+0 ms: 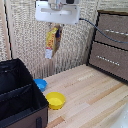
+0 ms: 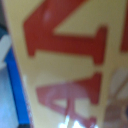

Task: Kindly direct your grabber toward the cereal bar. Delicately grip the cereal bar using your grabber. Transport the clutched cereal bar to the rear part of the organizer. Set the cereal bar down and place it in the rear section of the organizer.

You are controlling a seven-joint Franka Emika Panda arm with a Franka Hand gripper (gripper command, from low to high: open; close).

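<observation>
The cereal bar box [image 1: 52, 42], with red, yellow and orange print, hangs high in the air from my gripper [image 1: 56, 27], which is shut on its upper end. It is well above the wooden table and off the exterior view's right of the black fabric organizer [image 1: 15, 95], which has an inner divider. In the wrist view the box [image 2: 70, 65] fills almost the whole picture, a blurred yellow face with big red letters, and my fingers are hidden.
A yellow bowl [image 1: 55, 100] and a blue bowl [image 1: 40, 84] sit on the wooden table [image 1: 90, 100] beside the organizer. A dark brown drawer cabinet [image 1: 110, 45] stands at the exterior view's right. A woven wall is behind.
</observation>
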